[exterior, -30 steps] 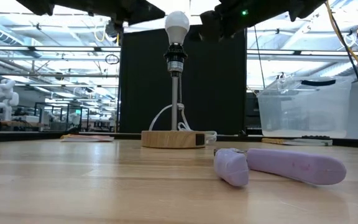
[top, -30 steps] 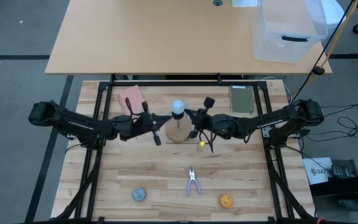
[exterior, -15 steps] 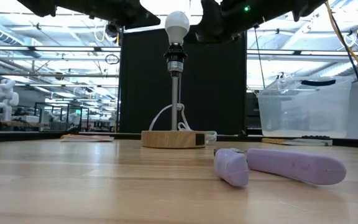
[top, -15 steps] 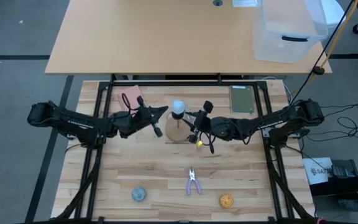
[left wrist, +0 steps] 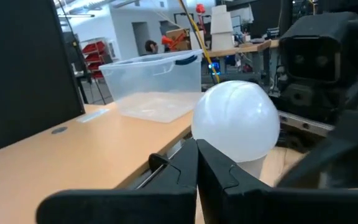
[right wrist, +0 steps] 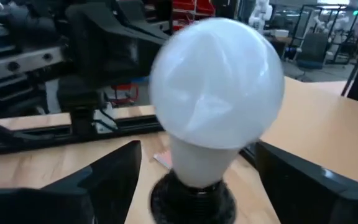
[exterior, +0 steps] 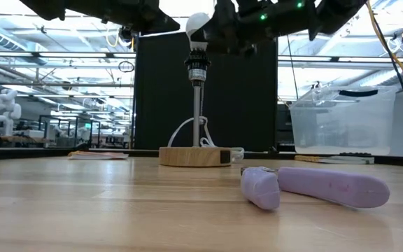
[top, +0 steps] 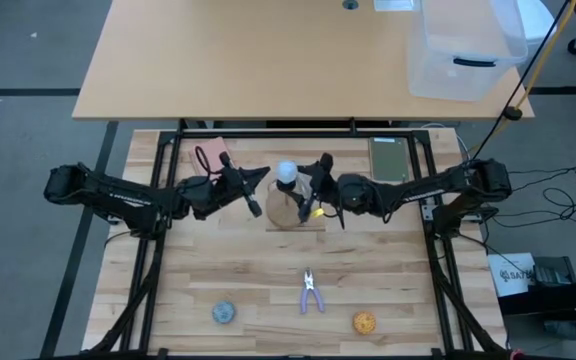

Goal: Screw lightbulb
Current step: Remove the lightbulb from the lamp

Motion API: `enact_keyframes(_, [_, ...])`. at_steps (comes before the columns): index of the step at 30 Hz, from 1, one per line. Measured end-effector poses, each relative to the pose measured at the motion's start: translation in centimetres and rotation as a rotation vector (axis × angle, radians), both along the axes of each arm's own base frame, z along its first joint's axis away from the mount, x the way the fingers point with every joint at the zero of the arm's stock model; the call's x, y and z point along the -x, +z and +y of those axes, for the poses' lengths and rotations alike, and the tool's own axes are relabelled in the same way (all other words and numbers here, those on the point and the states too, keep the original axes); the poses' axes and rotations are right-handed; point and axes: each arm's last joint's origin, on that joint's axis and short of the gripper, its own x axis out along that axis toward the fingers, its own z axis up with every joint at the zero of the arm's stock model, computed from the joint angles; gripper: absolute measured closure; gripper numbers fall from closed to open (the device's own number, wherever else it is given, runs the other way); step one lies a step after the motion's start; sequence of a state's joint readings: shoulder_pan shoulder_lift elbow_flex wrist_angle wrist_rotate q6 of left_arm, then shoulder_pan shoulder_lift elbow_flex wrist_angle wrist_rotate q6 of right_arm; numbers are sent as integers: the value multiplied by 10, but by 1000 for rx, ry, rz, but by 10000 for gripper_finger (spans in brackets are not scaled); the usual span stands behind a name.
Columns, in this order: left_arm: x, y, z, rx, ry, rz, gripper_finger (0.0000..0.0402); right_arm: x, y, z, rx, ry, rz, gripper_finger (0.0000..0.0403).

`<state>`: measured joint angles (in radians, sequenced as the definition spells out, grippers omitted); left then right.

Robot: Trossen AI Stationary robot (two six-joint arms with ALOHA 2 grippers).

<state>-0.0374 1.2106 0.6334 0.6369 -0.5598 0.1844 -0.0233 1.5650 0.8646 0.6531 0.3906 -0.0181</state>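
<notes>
Here my right gripper [right wrist: 191,180] stood wide around the lightbulb [right wrist: 216,93], ready to twist; my left gripper [left wrist: 196,177] waited shut beside it.

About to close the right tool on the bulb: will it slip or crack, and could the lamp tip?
The bulb looks smooth and round, so it may slip under a light grip and is probably fragile. It sits atop a thin stem above a small wooden base, so sideways force could tip the lamp.

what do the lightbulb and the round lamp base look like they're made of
The lightbulb: probably frosted glass or plastic, matte white, evenly cloudy with no filament showing. The round base: apparently light, unpainted wood, pale tan like the tabletop.
</notes>
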Motion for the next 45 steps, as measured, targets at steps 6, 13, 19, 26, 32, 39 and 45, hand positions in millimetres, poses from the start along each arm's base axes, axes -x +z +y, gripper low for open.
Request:
enact_keyframes(6, [0,0,0,0,-1,3,401,-6,-3,-10,53,-12,-44,104])
enact_keyframes(13, [0,-2,0,1,-1,24,401,-8,-1,-12,82,60,-87,130])
enact_keyframes(19, [0,-2,0,8,-1,20,401,-8,5,-12,113,59,-123,158])
enact_keyframes(26, [0,-4,0,12,-1,34,401,-12,15,-12,161,57,-130,171])
enact_keyframes(32, [0,-9,0,40,-1,75,401,-15,22,-12,183,62,-59,170])
enact_keyframes(39, [0,-13,4,58,16,100,401,-7,33,2,268,82,3,173])
enact_keyframes(45, [1,-14,9,63,36,116,401,12,45,7,305,-44,134,178])
